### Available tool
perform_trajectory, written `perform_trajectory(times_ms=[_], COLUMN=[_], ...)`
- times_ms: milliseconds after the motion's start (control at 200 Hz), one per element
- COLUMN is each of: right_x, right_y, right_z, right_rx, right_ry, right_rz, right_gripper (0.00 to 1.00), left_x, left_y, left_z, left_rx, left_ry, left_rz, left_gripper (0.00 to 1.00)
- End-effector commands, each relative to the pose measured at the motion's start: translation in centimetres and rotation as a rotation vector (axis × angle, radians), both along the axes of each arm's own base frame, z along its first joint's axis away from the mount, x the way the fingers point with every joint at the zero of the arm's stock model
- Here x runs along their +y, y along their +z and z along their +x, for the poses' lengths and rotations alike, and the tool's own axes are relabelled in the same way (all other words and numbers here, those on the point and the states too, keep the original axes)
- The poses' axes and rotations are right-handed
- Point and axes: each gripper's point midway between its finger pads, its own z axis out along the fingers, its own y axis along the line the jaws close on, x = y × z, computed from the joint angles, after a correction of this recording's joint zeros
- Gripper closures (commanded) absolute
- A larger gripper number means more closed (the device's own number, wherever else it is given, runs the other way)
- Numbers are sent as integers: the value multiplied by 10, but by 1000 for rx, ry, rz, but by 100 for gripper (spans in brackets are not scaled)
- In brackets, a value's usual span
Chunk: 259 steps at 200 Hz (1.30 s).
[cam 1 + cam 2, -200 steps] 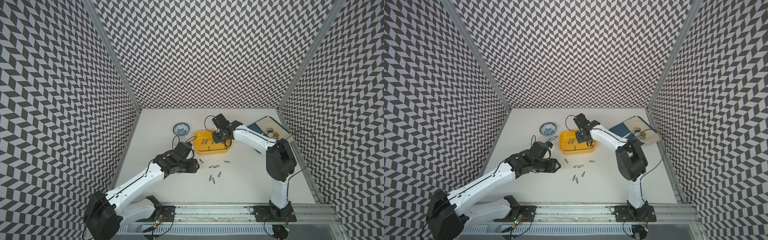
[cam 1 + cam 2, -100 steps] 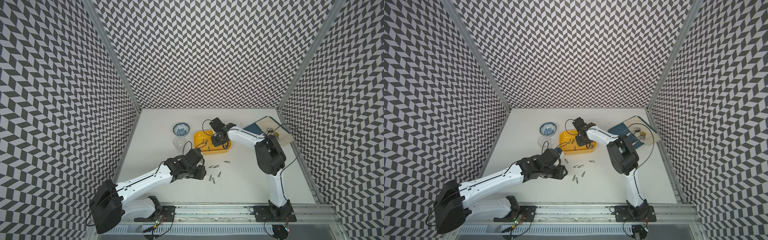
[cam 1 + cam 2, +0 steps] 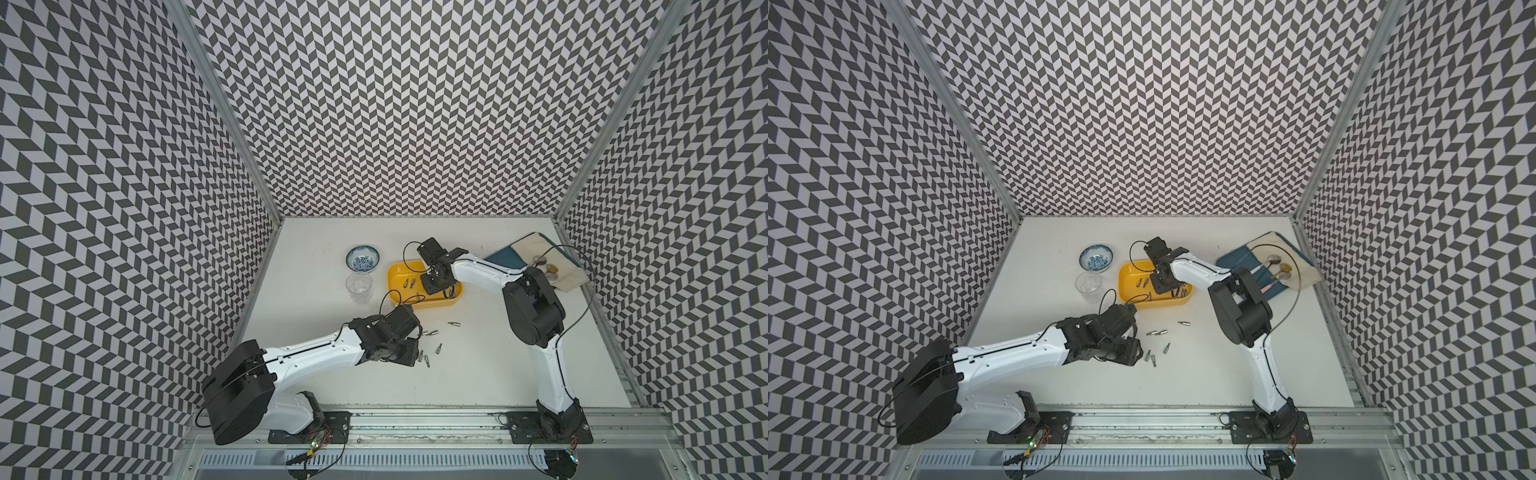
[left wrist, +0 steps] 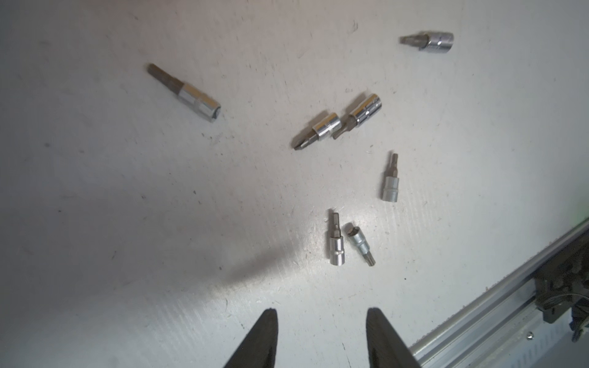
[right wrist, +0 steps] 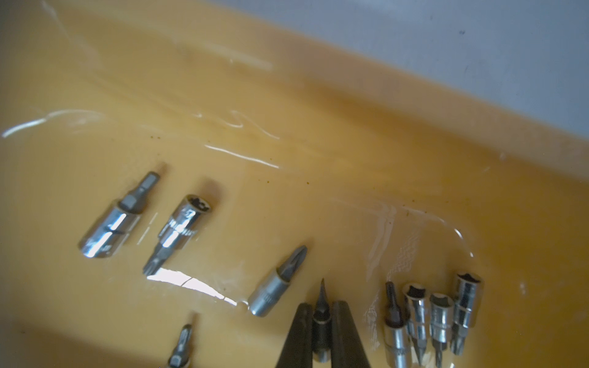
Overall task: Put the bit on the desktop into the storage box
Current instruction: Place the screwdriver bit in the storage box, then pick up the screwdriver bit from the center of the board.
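Note:
The yellow storage box (image 3: pixel 398 272) (image 3: pixel 1128 274) sits mid-table with several bits (image 5: pixel 178 229) lying in it. My right gripper (image 5: pixel 322 306) hangs low over the box floor, shut on a dark pointed bit (image 5: pixel 321 321); both top views show it inside the box (image 3: pixel 434 283) (image 3: pixel 1163 283). Several loose silver bits (image 3: pixel 429 333) (image 3: pixel 1157 332) lie on the white desktop in front of the box. My left gripper (image 4: pixel 321 313) is open and empty above the desktop, a short way from the nearest pair of bits (image 4: pixel 334 243). In both top views it sits just left of them (image 3: pixel 409 356) (image 3: pixel 1130 353).
A blue-patterned bowl (image 3: pixel 363 258) and a clear glass (image 3: pixel 359 286) stand left of the box. At the back right lies a blue tray (image 3: pixel 505 259) with a cloth and spoons. The metal rail (image 4: pixel 510 302) runs along the table's front edge near the left gripper.
My left arm has swung from beside the box toward the front right, up to the loose bits. My right gripper has dropped lower into the box, still holding its bit.

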Motion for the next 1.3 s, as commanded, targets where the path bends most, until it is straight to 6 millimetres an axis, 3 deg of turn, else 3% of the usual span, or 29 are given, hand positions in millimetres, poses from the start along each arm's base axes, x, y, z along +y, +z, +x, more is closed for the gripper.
perform_trajectory(times_ms=[0,130,511,962,1292], right_x=[1,2,1,-2,-5], right_y=[-3,2,34,64,69], right_z=[10,11,15,16,15], right_rx=[-22,-32,-84,-124,-129], right_ry=[-5,-7,-18,-23,-26], right_rz=[0,8,29,43,40], right_gripper=[85,82,69,69,70], left_x=[-9,-14,-29,-36,-36], left_y=[-2,-7,-13,-27,-27], left_z=[3,3,9,10,7], left_rx=[-26,-32,-28,-28,-32], left_ry=[-13,-29,-50,-84,-83], left_rz=[14,43,74,180,191], left_gripper=[51,56,57,57,57])
